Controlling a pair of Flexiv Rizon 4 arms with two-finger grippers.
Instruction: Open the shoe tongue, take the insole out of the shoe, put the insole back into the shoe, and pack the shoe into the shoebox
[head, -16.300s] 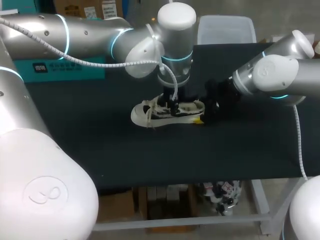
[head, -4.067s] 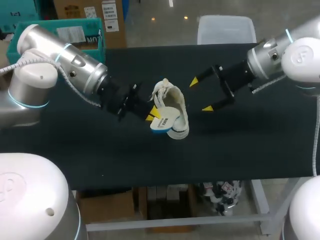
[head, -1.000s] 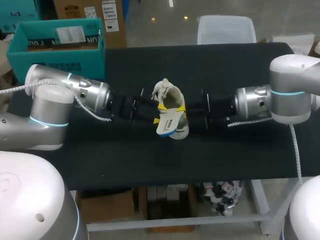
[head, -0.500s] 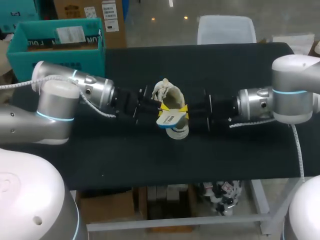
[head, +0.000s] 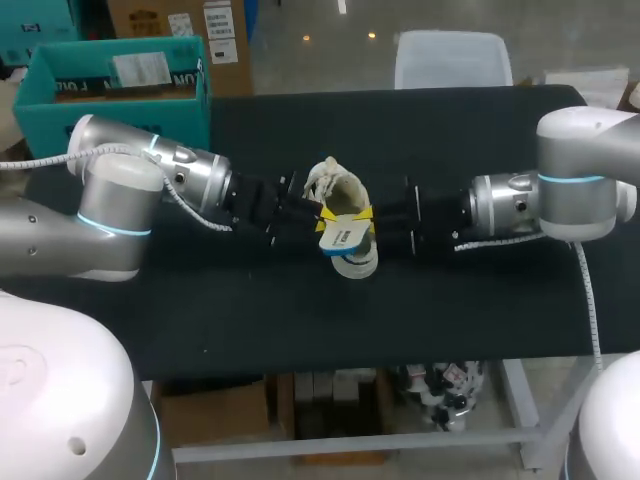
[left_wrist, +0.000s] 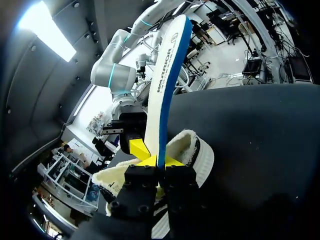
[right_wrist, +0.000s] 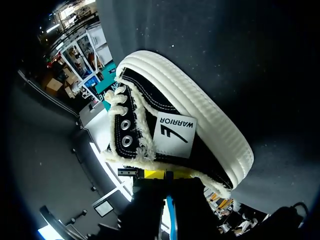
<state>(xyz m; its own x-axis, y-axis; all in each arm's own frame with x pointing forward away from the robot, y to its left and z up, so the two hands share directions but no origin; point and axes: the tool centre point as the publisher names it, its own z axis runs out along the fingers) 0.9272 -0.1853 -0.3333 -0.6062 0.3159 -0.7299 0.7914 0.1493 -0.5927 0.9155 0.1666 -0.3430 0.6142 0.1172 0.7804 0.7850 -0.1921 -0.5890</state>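
The shoe (head: 341, 192) sits in the middle of our bench (head: 450, 300), between our two grippers. Seen from the head camera, its long axis runs from the far side toward the near edge, slanting a little toward our right as it comes nearer. The loose laces lie at the far end and a rounded white rubber end points at the near edge. The fleecy opening faces up.

Our left gripper (left_wrist: 160, 163) comes in from the left and stops just beside the shoe's left flank. Its yellow fingers are pressed together on the insole (left_wrist: 167, 85). In the left wrist view the insole stands on edge, white face to one side and blue rim toward the camera. Its long axis runs across the line of the fingers, toward the near edge. In the head view its free end juts toward the near edge above the shoe's white rubber end.

Our right gripper (right_wrist: 166, 175) comes in from the right and meets the shoe's right flank. It is closed on the insole too. Its wrist view shows the black canvas side, a white patch, two eyelets and the ribbed white sole curving around.

The two grippers face each other across the shoe, close together.
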